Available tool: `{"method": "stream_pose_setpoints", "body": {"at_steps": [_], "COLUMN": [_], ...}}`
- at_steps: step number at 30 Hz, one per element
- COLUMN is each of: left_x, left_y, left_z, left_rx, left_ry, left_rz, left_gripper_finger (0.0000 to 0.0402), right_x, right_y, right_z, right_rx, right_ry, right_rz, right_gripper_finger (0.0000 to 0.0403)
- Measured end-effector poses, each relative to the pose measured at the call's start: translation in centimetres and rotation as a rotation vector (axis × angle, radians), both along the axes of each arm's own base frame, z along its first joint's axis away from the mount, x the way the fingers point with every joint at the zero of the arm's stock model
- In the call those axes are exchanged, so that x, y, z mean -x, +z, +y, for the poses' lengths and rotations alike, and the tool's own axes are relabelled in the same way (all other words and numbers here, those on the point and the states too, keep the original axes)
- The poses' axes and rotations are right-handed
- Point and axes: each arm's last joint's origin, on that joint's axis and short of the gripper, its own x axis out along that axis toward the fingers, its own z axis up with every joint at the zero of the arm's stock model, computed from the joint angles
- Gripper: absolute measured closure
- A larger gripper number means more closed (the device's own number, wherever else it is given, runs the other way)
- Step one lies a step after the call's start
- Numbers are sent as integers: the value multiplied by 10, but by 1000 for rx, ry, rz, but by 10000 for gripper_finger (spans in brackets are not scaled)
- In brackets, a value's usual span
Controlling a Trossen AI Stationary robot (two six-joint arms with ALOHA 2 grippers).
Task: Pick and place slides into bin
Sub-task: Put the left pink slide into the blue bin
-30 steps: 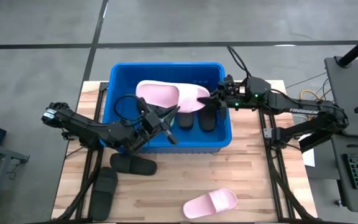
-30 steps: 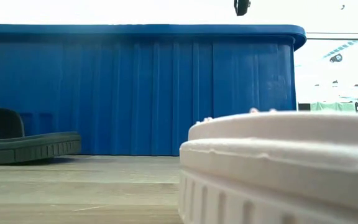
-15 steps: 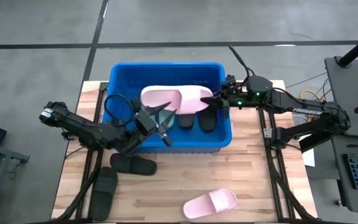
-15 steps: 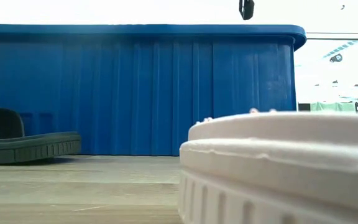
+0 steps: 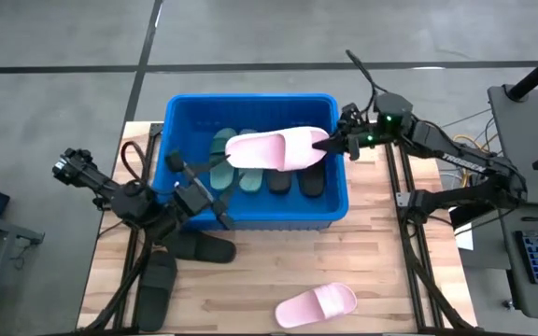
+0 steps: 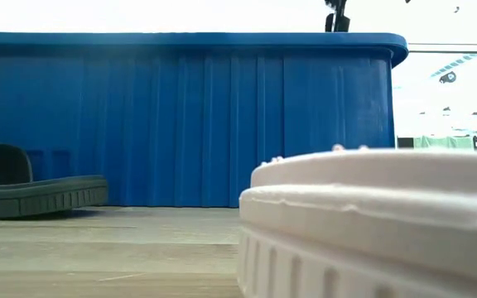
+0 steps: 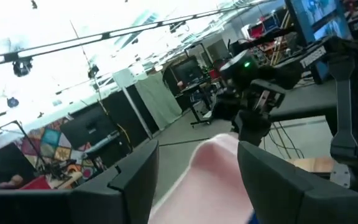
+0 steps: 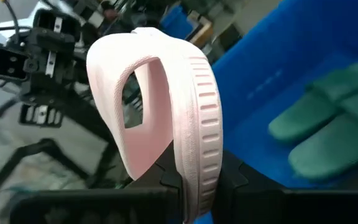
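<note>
Right tool clamped on pink slide over the bin; left tool at bin's near wall, fingers spread, empty

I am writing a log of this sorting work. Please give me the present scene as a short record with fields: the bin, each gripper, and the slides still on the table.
bin: blue bin, holding two green slides and two black ones
right gripper: right gripper shut on a pink slide, held over the bin
left gripper: left gripper open, empty, at the bin's near wall
on table: two black slides, one pink slide
</note>
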Motion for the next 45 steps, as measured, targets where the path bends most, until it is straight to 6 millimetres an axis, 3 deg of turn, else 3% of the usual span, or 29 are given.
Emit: {"method": "stream_pose_setpoints", "body": {"at_steps": [6,14,22,25,30,36,40,45], "left_x": [-3,-27,-48,-52,-51,-48,-48,-50], "left_y": [1,-12,-33,-35,-22,17,37,41], "left_z": [-3,-13,-21,-21,-19,-1,8,21], "left_rx": [-94,-334,-366,-307,-321,-246,-229,-223], "left_ry": [32,166,193,189,142,129,-62,-208], "left_rz": [88,386,456,407,360,252,173,360], "left_gripper_finger": [198,198,198,198,198,198,198,198], "right_x": [-6,-28,-45,-46,-44,-40,-39,-39], "right_y": [-15,-28,-27,-28,-34,-35,-34,-34], "right_z": [-25,-45,-55,-56,-54,-51,-50,-50], "right_rx": [-145,-276,-330,-335,-340,-332,-324,-327], "right_ry": [165,327,403,404,412,414,413,412], "right_rz": [49,104,120,125,162,186,182,184], "right_gripper_finger": [374,374,374,374,375,375,375,375]}}
